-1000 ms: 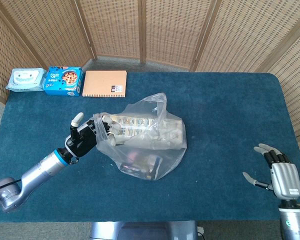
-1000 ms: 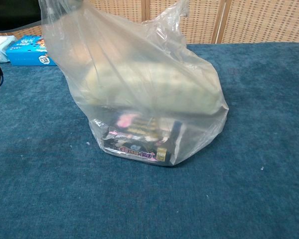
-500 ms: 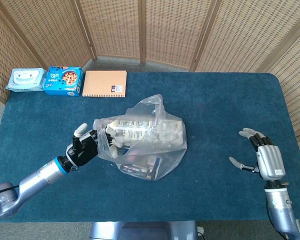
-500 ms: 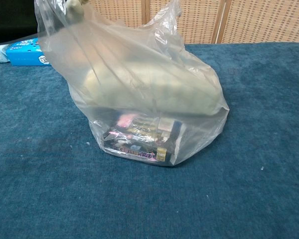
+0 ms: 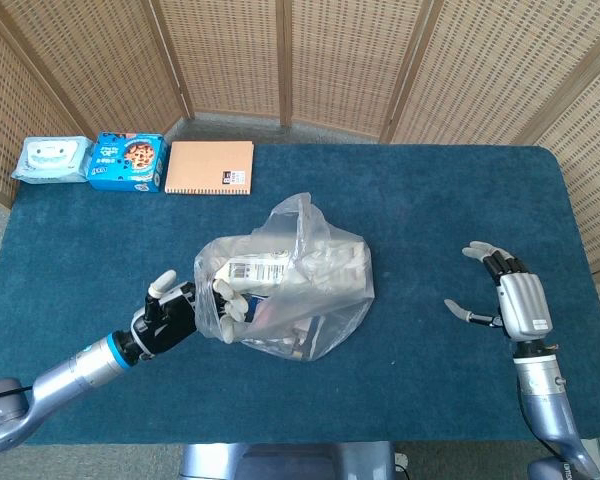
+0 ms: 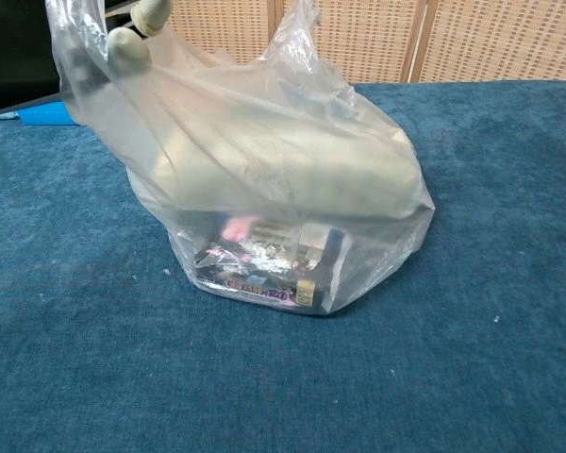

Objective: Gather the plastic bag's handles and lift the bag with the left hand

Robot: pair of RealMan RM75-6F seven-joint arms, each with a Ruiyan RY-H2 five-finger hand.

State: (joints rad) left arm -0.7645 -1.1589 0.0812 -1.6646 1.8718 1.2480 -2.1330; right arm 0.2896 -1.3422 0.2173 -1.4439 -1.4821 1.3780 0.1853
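Left hand (image 5: 175, 318) grips one plastic bag (image 5: 300, 275); right hand (image 5: 510, 300) spread.

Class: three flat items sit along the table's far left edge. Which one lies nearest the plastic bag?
The orange notebook, rightmost of the three. The blue box and pale wipes pack lie further left, away from the plastic bag.

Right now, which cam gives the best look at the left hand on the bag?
Head view. It shows the whole left hand at the near-left edge of the plastic bag, fingers reaching into the film, wrist and arm visible. The chest view shows only pale fingertips through the plastic at the bag's top left; the rest is cropped.
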